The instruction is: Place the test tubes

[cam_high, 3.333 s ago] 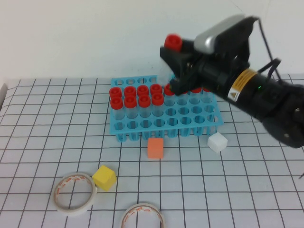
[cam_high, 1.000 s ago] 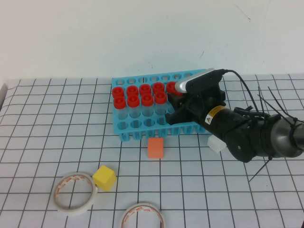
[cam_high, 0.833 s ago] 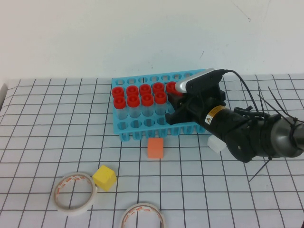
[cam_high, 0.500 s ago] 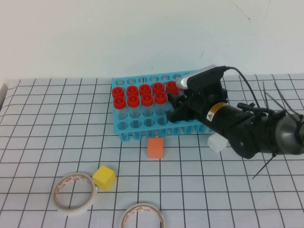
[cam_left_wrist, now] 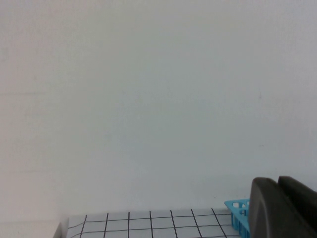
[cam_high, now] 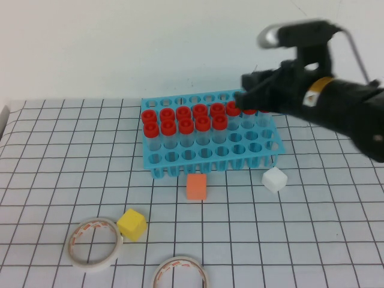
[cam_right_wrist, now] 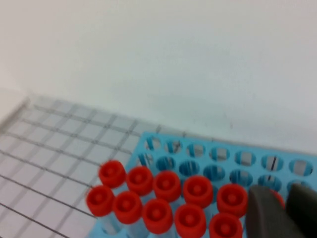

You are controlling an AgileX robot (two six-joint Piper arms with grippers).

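Red-capped test tubes (cam_high: 186,123) stand in two rows in the blue rack (cam_high: 210,161), at 12 o'clock from the orange cube (cam_high: 196,186). Right tool (cam_high: 249,90) hovers over the rack's 2 o'clock corner, holding nothing; its opening I cannot tell. Left tool (cam_left_wrist: 277,191) is closed, empty, raised off the surface (cam_left_wrist: 148,223)
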